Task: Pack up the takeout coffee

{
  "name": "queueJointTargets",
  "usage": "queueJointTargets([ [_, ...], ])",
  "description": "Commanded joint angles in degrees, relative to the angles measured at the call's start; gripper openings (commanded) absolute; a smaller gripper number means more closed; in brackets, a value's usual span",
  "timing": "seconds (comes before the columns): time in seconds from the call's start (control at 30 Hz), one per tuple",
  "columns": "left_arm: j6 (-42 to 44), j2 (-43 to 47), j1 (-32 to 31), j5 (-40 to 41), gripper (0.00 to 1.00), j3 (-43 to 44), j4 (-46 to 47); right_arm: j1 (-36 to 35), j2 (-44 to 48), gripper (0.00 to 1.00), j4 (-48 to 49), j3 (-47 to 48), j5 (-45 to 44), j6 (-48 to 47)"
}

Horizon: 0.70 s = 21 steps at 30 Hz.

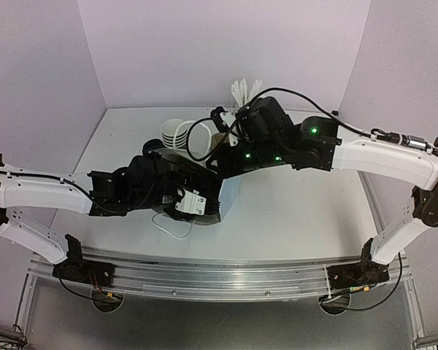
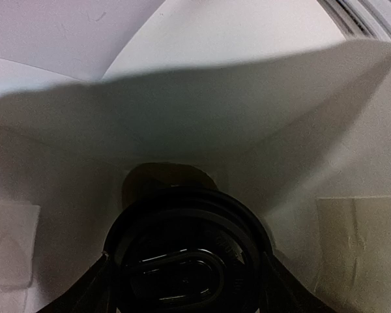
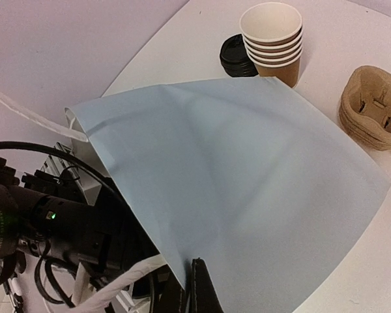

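The takeout coffee (image 2: 186,261) sits inside the bag (image 3: 247,182), cup stack (image 3: 272,39) behind it

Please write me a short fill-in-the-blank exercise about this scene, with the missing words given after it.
1. The takeout coffee has a round ___ lid.
2. The left gripper holds it ___ the white paper bag.
3. The right gripper is ___ on the bag's edge.
4. In the right wrist view, the cardboard cup carriers lie to the ___ of the stack of cups.
Missing words: black; inside; shut; right.
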<state>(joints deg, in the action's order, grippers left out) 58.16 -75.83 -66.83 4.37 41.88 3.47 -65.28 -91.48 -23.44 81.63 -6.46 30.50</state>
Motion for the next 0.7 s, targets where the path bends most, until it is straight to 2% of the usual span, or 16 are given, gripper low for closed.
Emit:
queueJointTargets([
  [0.0,1.6,0.0,-0.2,3.2,0.24,-2.7,5.7,-0.1,2.2,0.00,2.0,-1.2,0.4,1.2],
  [0.13,1.9,-1.2,0.3,4.2,0.24,-4.2,9.2,-0.1,2.4,0.00,1.9,-1.2,1.1,0.9],
  [0.33,-4.5,0.5,2.4,4.9,0.21,-4.3,13.1,0.0,3.9,0.00,1.9,-2.7,2.8,0.2],
  [0.53,-3.5,-1.6,2.4,3.7,0.19,-3.5,10.0,0.8,3.9,0.00,2.0,-2.6,8.6,-1.9],
  [0.67,-2.1,-3.7,2.3,2.6,0.19,-2.5,10.6,0.8,2.6,0.00,2.2,-0.8,8.2,-1.1],
])
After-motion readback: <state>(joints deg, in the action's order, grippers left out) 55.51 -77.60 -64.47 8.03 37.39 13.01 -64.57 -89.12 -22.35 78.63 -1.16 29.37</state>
